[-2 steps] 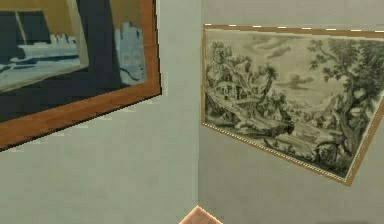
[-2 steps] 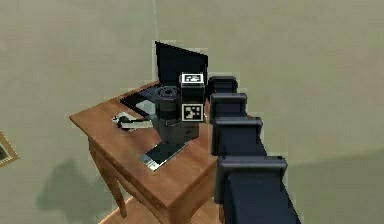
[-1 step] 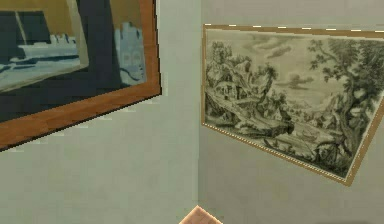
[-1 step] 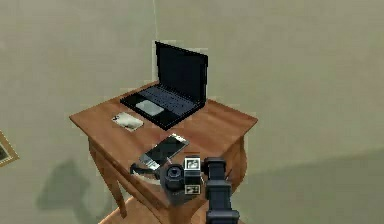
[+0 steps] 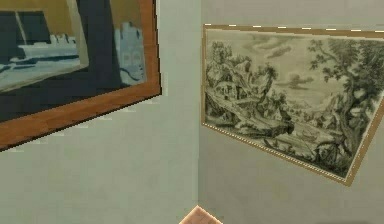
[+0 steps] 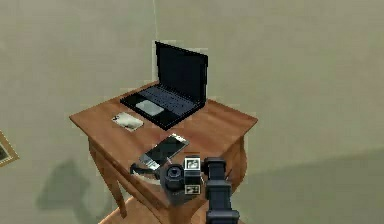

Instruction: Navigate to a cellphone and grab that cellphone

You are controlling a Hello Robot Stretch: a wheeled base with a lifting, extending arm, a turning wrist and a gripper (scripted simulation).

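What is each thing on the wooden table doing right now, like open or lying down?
Black laptop, open, screen dark.
Flat dark cellphone with silver edge, lying flat on the brown wooden table.
Small white thing, lying on the table.
Robot's jaws, near the cellphone; cannot tell whether they hold anything.

The wooden worktop (image 6: 218,124) carries an open laptop (image 6: 172,84), a small pale thing (image 6: 127,121) beside it, and a phone (image 6: 167,149) near its front edge.

Two framed pictures (image 5: 70,60) (image 5: 290,95), one table (image 6: 225,120), one laptop (image 6: 180,75), one cellphone (image 6: 165,150), one pale lump (image 6: 127,121).
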